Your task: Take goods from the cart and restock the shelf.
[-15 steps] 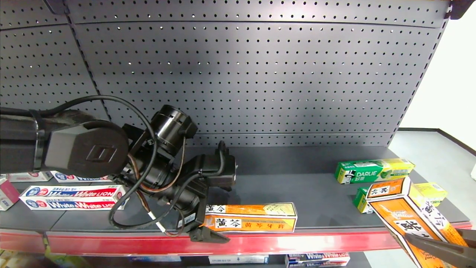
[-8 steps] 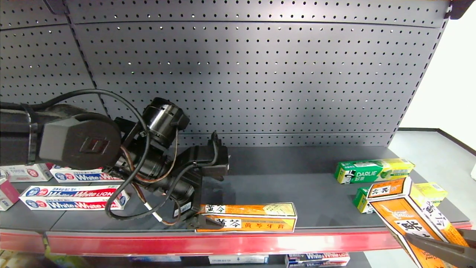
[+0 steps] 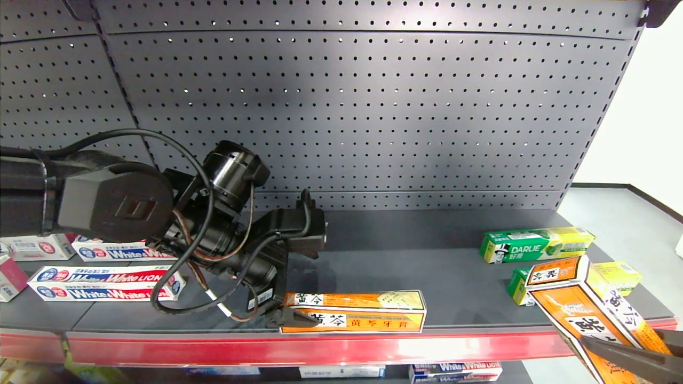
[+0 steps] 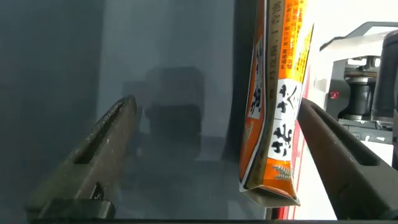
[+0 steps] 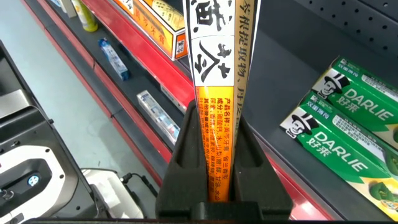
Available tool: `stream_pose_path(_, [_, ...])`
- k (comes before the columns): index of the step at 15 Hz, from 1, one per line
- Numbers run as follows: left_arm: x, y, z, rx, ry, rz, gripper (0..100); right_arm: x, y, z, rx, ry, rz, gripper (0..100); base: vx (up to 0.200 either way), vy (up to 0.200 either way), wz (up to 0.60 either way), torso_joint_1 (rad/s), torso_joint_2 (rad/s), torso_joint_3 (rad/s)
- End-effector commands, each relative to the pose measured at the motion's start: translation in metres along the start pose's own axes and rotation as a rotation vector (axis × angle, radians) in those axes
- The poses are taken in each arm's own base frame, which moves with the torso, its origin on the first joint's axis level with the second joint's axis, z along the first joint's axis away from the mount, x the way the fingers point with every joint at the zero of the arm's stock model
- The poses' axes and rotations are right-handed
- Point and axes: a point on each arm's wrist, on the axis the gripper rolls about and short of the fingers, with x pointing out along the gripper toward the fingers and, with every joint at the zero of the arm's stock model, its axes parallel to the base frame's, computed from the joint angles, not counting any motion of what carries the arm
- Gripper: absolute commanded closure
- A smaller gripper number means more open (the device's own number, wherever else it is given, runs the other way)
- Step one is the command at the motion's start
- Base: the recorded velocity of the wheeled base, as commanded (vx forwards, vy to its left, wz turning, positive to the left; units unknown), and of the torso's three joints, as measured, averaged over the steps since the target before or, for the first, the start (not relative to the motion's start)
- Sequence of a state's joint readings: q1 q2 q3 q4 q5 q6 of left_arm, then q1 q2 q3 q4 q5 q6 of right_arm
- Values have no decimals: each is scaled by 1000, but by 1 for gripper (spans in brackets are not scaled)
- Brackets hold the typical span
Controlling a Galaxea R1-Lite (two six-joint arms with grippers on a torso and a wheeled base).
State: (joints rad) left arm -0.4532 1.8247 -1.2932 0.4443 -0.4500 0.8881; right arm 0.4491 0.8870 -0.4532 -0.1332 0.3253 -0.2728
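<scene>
1. Left gripper (image 4: 217, 106) stands spread wide around the left end of the orange toothpaste box (image 3: 355, 311), clamping nothing.
2. That box lies flat at the shelf's (image 3: 453, 277) front edge, at my 6 o'clock.
3. Since a second ago, I see the left arm shifted toward 10 o'clock; the box is unmoved.
4. Right gripper (image 5: 217, 121) is clenched on a second orange box (image 3: 581, 309) at 4 o'clock.

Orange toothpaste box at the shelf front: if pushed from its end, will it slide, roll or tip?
It likely slides, not rolls: the orange toothpaste box lies on a long face on the shelf. It looks like thin carton, so probably light and easily dented. Being long, it may swing if pushed off-centre.
</scene>
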Motion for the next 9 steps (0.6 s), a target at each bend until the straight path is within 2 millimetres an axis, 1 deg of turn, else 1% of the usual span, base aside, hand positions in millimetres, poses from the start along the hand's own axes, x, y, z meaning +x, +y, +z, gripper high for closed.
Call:
stream_pose_path(1, [0, 2, -3, -7, 11, 10, 0, 0, 0, 0, 0, 0, 2, 100, 0, 0, 0, 0, 0, 0])
stream_pose_path(9, [2, 4, -4, -10, 15, 12, 0, 0, 1, -2, 2, 5, 3, 100, 0, 0, 0, 0, 0, 0])
